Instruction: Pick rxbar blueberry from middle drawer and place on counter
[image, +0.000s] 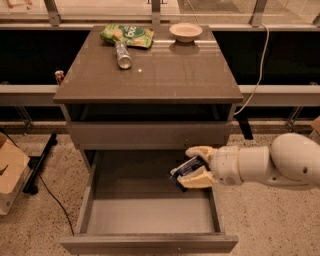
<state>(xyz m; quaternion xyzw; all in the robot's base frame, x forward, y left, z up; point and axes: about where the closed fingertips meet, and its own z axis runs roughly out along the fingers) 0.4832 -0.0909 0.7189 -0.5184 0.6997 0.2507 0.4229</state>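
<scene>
Gripper (191, 167) closed on the rxbar blueberry (185, 169), bar slanted low-left to high-right, above the middle drawer (150, 243) by its right wall, with the counter (160, 75) above and behind, front-right corner nearest.

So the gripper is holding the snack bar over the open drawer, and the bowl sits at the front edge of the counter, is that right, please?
Not quite. The camera view shows the bowl at the far edge of the counter, not the front. The rest is right: the gripper holds the snack bar over the open drawer.
</scene>
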